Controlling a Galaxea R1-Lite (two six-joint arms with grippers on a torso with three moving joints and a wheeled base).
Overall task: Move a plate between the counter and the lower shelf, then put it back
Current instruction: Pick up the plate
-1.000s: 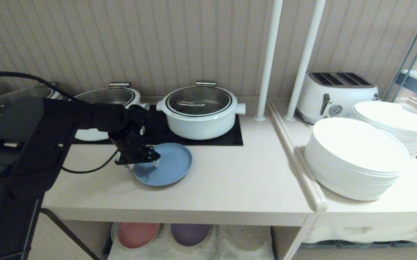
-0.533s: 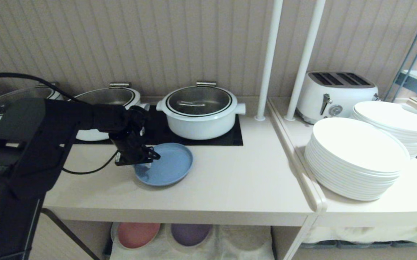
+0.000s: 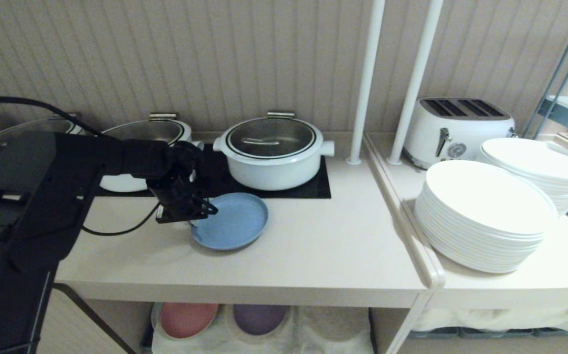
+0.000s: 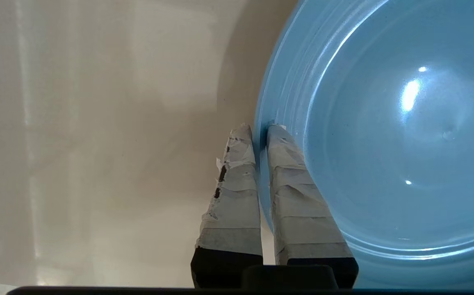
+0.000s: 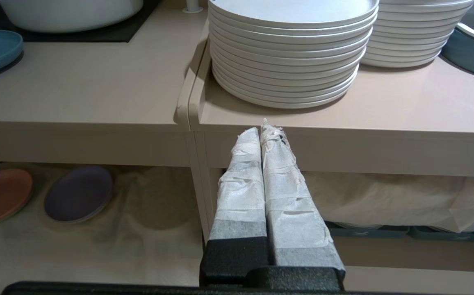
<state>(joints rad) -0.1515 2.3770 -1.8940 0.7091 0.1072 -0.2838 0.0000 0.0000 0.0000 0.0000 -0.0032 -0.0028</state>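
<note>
The small light-blue plate point(image 3: 235, 221) lies on the beige counter point(image 3: 313, 260), just in front of the black hob. My left gripper point(image 3: 197, 216) points down at the plate's left rim. In the left wrist view the plate point(image 4: 384, 123) fills the right half of the frame, and the left gripper point(image 4: 259, 130) is shut on its rim, one taped finger inside and one outside. The lower shelf point(image 3: 333, 327) with its white cloth shows under the counter. My right gripper point(image 5: 263, 127) hangs shut and empty in front of the counter's edge, out of the head view.
A white lidded pot point(image 3: 274, 152) stands on the hob point(image 3: 316, 189) behind the plate. Two stacks of white plates point(image 3: 485, 216) and a toaster point(image 3: 461, 128) are on the adjoining top to the right. On the lower shelf's cloth lie a pink plate point(image 3: 188, 318) and a purple plate point(image 3: 259, 318).
The left gripper's fingers have closed on the plate's left rim. The plate has shifted a little to the right and back. The arm has hardly moved.
</note>
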